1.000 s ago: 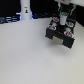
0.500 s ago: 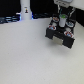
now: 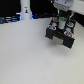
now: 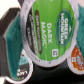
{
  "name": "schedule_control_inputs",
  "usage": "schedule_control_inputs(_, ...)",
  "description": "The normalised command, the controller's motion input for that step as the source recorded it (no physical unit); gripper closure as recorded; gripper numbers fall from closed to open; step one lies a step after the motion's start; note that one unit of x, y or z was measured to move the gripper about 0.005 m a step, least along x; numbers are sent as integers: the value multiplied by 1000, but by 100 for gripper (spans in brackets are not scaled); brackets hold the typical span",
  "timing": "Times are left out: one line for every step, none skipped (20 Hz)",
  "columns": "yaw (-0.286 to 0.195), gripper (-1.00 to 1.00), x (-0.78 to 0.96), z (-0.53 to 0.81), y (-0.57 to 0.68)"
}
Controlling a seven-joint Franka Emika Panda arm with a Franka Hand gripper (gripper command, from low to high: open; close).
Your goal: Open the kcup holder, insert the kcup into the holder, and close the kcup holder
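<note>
I had the gripper [image 3: 61,20] over the kcup holder [image 3: 61,35], open table [image 3: 25,55] around; a green-lidded pod in its grip, pods blurred.

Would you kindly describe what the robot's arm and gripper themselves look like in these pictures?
In the blurry exterior view, only the arm's lower end shows: a white, boxy wrist section above a darker gripper over the black boxy kcup holder. No cables or markings are discernible. The wrist view shows the gripper's two teal-padded fingers, left and right of the green pod.

The exterior view looks down from a distance across the white table [image 3: 25,55] toward the kcup holder [image 3: 61,36]. The wrist view sits very close above the gripped pod (it fills most of its picture), over the holder, the part both views share.
</note>
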Motion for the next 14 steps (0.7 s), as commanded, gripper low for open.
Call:
schedule_control_inputs(-3, 100, -22, -111, -39)
schedule_control_inputs(-3, 100, -9, -201, -13)
schedule_control_inputs(9, 100, 0, -278, 6)
schedule_control_inputs(7, 100, 24, -240, 29)
schedule_control_inputs(13, 100, 46, -261, 51)
schedule_control_inputs(18, 100, 35, -246, 65)
schedule_control_inputs(30, 100, 24, -243, 84)
schedule_control_inputs(24, 100, 44, -230, 81)
schedule_control_inputs(27, 100, 52, -220, 86)
schedule_control_inputs(25, 100, 62, -141, 127)
schedule_control_inputs(36, 100, 40, -103, 129)
schedule_control_inputs(39, 100, 59, -35, 125)
schedule_control_inputs(49, 100, 47, -17, 116)
schedule_control_inputs(58, -100, 67, 63, 91)
